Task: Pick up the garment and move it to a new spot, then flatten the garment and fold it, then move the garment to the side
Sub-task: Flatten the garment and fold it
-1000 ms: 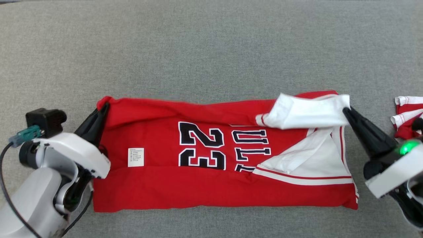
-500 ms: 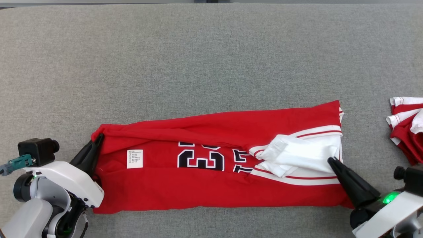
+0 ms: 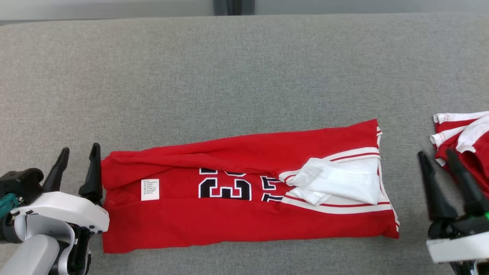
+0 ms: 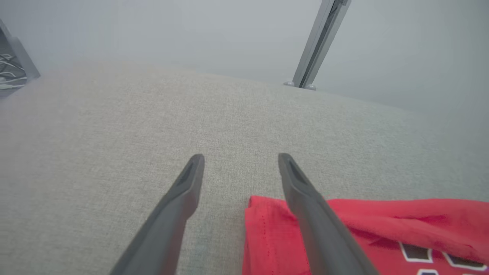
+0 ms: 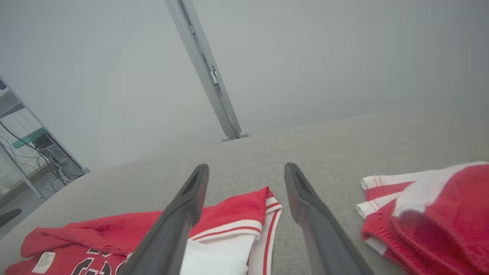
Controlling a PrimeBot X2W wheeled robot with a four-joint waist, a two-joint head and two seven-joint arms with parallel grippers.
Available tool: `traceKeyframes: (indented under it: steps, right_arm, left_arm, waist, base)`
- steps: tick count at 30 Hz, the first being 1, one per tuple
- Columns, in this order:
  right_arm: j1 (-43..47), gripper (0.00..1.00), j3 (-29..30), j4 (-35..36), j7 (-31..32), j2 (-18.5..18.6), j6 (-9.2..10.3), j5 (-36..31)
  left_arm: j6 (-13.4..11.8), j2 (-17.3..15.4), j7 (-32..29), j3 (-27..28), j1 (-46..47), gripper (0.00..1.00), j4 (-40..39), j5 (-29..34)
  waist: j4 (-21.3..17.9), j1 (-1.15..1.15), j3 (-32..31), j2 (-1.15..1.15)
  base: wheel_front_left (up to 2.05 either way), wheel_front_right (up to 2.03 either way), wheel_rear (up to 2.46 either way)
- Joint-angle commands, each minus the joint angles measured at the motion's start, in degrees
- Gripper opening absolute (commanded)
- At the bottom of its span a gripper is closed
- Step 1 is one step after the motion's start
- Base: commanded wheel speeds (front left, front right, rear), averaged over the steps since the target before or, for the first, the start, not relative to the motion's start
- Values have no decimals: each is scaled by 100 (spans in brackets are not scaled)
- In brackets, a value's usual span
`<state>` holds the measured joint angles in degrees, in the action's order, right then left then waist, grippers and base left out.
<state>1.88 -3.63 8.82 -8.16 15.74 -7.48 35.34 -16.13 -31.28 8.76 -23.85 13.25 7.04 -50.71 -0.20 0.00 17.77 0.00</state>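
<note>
Left gripper (image 3: 80, 148) fingers stood apart, garment (image 3: 229, 223) just beside its right finger. Right gripper (image 3: 435, 152) stood apart, empty.

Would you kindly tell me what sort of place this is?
Probably a robotics lab: a grey fabric-covered work table, a bare metal frame post behind it, and an equipment rack with loose cables nearby.

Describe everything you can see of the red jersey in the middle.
The red jersey, seemingly soft knit, lies flat on the grey surface, folded lengthwise into a long band. Black numerals edged white are partly covered by the upper fold; a white care label sits near its left end; white striped trim bunches at the right. The open left hand stands at its left edge.
</note>
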Motion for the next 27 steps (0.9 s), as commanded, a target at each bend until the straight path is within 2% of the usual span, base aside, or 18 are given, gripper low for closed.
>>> traceKeyframes:
  steps: [1, 4, 9, 13, 22, 27]
  right_arm:
    - [-131, 100, 120, 73, -77, -113, -3, -195]
    - [-279, 100, 300, 123, -129, -426, -3, -731]
    - [-448, 100, 272, -25, -63, -659, -3, -1441]
    - [-446, 100, 247, -230, -62, -808, -3, -1724]
    - [-215, 100, 290, -618, -131, -987, -3, -1925]
    - [-100, 100, 340, -757, -107, -1059, -3, -1960]
  left_arm:
    - [-123, 8, 113, 48, -11, 100, -106, 102]
    - [-390, 42, 274, 24, -17, 100, -388, 362]
    - [-808, 185, 404, -222, 11, 100, -879, 868]
    - [-1094, 352, 481, -409, -65, 100, -1088, 1212]
    - [-1171, 729, 613, -446, -401, 100, -940, 1525]
    - [-1060, 830, 627, -442, -582, 100, -796, 1635]
  waist:
    - [-26, 0, -66, 0]
    - [-26, 0, -180, 0]
    - [30, 0, -343, 0]
    - [78, 0, -442, 0]
    - [114, 0, -730, 0]
    - [106, 0, -892, 0]
  base:
    - [0, 0, 0]
    - [0, 0, 0]
    - [0, 0, 0]
    - [0, 0, 0]
    - [0, 0, 0]
    - [0, 0, 0]
